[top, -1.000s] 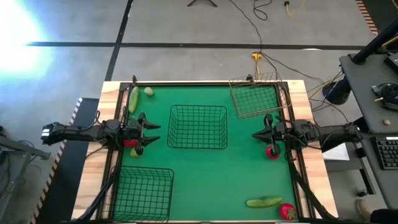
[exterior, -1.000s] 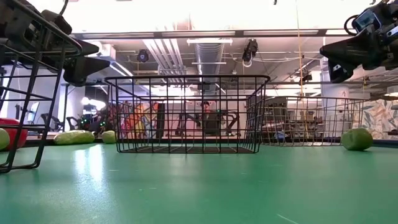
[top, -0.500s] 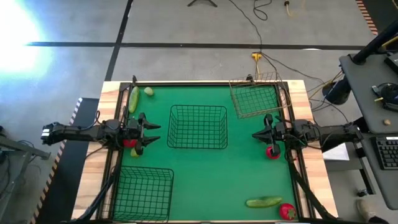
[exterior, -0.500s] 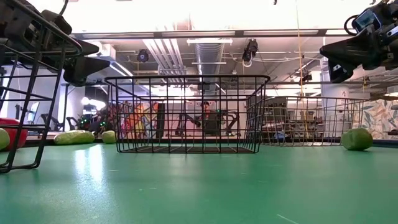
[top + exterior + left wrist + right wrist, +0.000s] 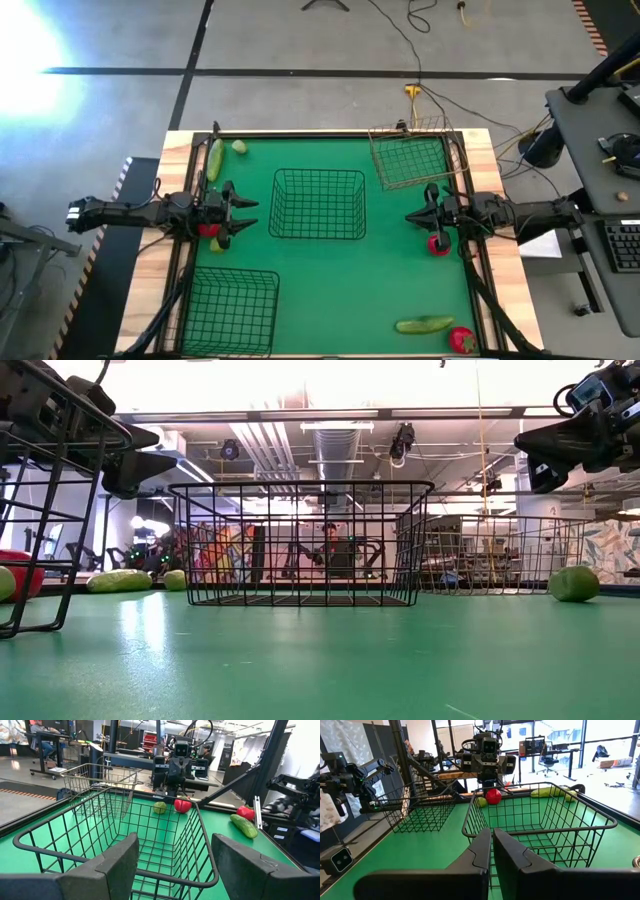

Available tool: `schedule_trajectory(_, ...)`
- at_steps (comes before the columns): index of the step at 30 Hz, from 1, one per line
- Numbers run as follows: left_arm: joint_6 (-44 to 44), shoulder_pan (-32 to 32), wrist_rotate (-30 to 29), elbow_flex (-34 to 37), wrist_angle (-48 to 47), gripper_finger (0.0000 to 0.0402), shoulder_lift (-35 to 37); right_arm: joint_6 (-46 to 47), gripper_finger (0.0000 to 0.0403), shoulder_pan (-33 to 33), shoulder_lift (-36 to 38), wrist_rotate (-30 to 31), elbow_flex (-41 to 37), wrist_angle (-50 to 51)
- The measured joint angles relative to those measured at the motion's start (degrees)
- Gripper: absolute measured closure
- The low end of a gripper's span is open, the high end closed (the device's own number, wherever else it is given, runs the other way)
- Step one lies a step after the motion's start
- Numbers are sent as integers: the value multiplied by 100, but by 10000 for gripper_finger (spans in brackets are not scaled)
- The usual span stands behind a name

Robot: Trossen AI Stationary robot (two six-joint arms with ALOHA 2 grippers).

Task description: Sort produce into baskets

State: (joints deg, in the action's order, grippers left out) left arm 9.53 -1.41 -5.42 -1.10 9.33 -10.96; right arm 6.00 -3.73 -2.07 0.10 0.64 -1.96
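Note:
My left gripper is open and empty above the table's left side, pointing at the middle dark basket. My right gripper is shut and empty on the right side, facing the same basket. A tomato and a pale fruit lie under the left arm. A tomato lies under the right arm, with a pale fruit beside it. A cucumber and a pale fruit lie at the far left. A cucumber and a tomato lie at the near right.
A second dark basket stands at the near left corner. The tan wire basket stands at the far right corner. Bare green mat lies between the middle basket and the near edge. A raised frame runs round the mat.

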Motion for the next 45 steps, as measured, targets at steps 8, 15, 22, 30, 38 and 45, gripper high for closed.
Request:
schedule_trajectory(8,1,0,1,0,-1,169,0,0,390,0,0,0,-2,0)
schedule_trajectory(15,1,0,0,0,0,169,0,0,390,0,0,0,-2,0)
schedule_trajectory(22,0,0,-1,0,-1,169,0,1186,390,0,2,-48,-1,-6)
schedule_trajectory(30,0,0,1,0,1,169,1,2781,390,-239,-71,-940,0,-606)
schedule_trajectory(38,0,0,0,0,4,169,-5,2658,390,-2442,-658,199,532,-898)
schedule_trajectory(45,-1,0,1,0,3,169,-5,2298,390,-5210,-2461,3243,1089,-850)
